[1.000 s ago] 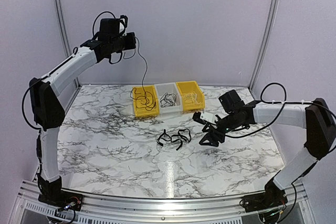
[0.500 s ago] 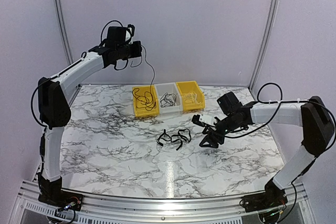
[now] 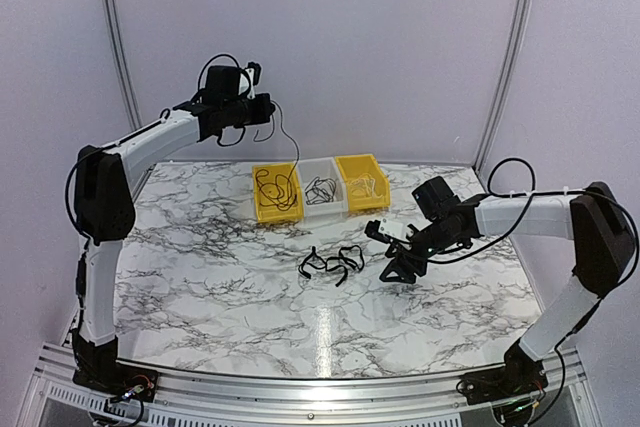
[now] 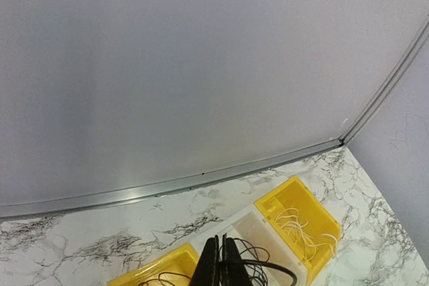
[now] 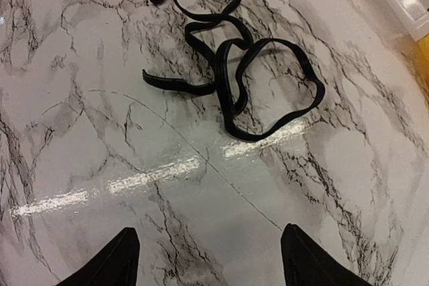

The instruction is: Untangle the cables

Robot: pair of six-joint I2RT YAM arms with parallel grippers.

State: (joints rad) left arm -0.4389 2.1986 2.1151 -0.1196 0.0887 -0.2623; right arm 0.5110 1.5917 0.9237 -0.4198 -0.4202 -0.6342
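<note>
One cable point(image 3: 290, 145) hangs near-vertical from my clenched left gripper point(image 3: 266, 105) into the left yellow bin point(image 3: 268, 212); other cables point(image 3: 332, 263) sprawl crosswise on the marble table point(image 3: 200, 277) beside my wide-open right gripper point(image 3: 400, 269), pale walls point(image 3: 400, 47) around.

left hand point(image 4: 221, 242) clamped on black cable point(image 4: 268, 270) | below: left yellow bin point(image 4: 161, 264), white bin point(image 4: 242, 218), right yellow bin point(image 4: 278, 195)
</note>
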